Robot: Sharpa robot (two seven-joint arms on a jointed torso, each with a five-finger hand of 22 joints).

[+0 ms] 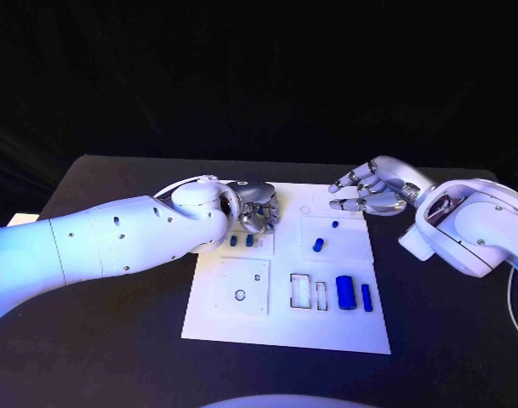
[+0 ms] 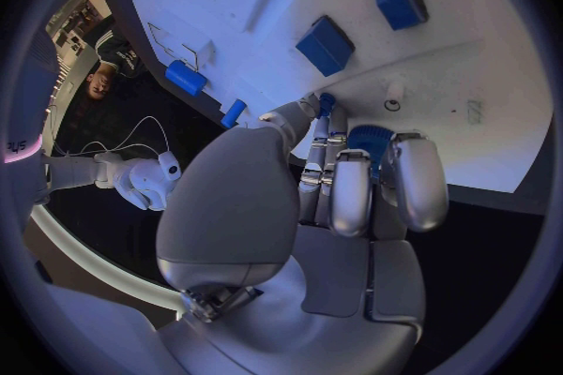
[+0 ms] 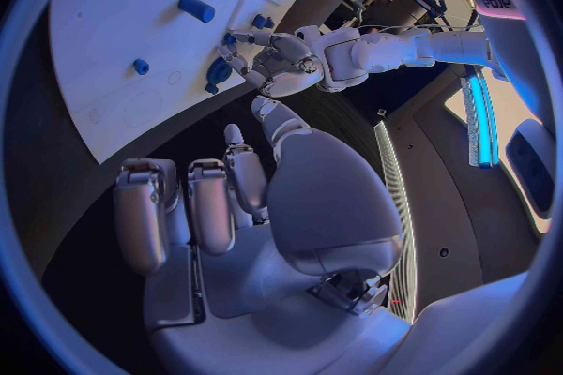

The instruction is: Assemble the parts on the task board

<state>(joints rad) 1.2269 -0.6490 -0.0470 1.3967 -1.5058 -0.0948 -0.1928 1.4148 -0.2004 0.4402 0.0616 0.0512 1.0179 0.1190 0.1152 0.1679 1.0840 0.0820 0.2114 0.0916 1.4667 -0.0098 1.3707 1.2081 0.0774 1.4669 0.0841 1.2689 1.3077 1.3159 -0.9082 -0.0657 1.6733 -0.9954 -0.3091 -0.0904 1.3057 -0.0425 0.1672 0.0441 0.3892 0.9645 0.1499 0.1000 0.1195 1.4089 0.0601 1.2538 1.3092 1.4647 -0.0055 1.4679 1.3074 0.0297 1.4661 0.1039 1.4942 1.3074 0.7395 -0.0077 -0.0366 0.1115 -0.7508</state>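
Two hands hang over the far end of the white board [image 1: 286, 327] in the head view. The left hand [image 1: 253, 206] sits over the board's far left corner with its fingers curled down; two small blue blocks [image 1: 241, 240] lie just beside it, on the near side. The right hand [image 1: 369, 194] hovers off the far right corner, fingers loosely bent and holding nothing. A long blue bar [image 1: 344, 292] and a thinner one lie well apart from both hands, long axes running near to far.

From the left wrist, the left hand's fingers [image 2: 352, 192] curl around a blue piece [image 2: 371, 137] at their tips; whether it is truly pinched I cannot tell. Both blocks [image 2: 325, 44] lie beyond the fingertips.

From the right wrist, its fingers [image 3: 211, 202] are apart and empty, off the board's edge. By my reckoning the left hand is nearer the work.
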